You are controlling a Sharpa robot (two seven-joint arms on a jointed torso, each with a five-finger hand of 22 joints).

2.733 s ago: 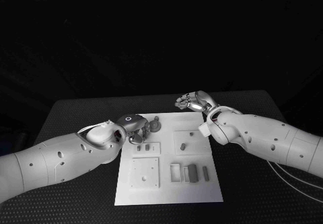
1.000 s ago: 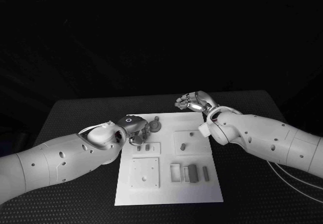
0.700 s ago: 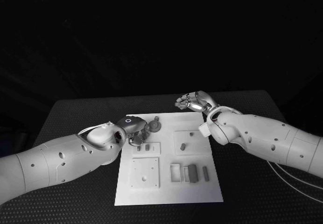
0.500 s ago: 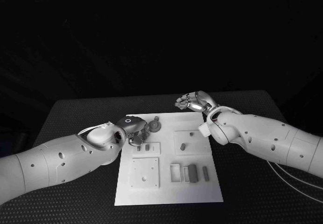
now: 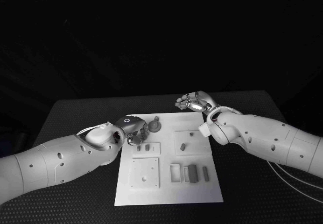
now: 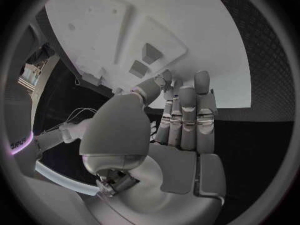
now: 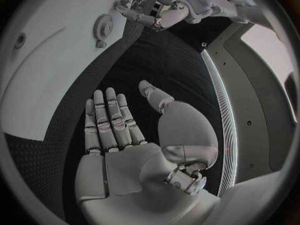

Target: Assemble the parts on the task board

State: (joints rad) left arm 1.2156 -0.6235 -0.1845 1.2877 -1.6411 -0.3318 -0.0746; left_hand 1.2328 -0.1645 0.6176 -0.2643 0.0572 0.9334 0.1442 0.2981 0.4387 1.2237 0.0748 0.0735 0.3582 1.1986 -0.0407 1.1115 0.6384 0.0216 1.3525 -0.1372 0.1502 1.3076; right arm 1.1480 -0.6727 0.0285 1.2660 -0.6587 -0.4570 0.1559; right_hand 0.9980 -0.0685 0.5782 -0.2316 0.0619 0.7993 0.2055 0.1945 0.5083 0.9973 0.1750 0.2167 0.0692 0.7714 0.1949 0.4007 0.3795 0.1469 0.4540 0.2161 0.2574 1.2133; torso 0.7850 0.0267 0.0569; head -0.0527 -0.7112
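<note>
The task board (image 5: 170,161) is lying flat in the middle of the black counter (image 5: 74,116), with small grey parts (image 5: 192,172) standing in its recessed plates and a round geared part (image 5: 155,125) resting near its far left corner. The left hand (image 5: 133,131) is being held over the board's left edge, just beside the geared part and the plate with two small upright parts (image 6: 142,60); in the left wrist view its fingers (image 6: 186,115) are lying straight and close together, with a small grey part seen at their tips, so it is being judged as holding that part. The right hand (image 5: 193,101) is being held over the counter at the board's far right corner, apart from the parts; in the right wrist view its fingers (image 7: 107,120) are extended and slightly spread, with nothing in them.

The step in hand is being judged as the setting down of a small part by the left hand at the far left of the board. It is best being done slowly, with the fingers being opened only after descent and the part being lowered from above, so that the neighbouring upright parts are not being knocked.

Open room is being offered by the bare counter on both sides of the board. The board's left edge is lying beneath the left hand.
</note>
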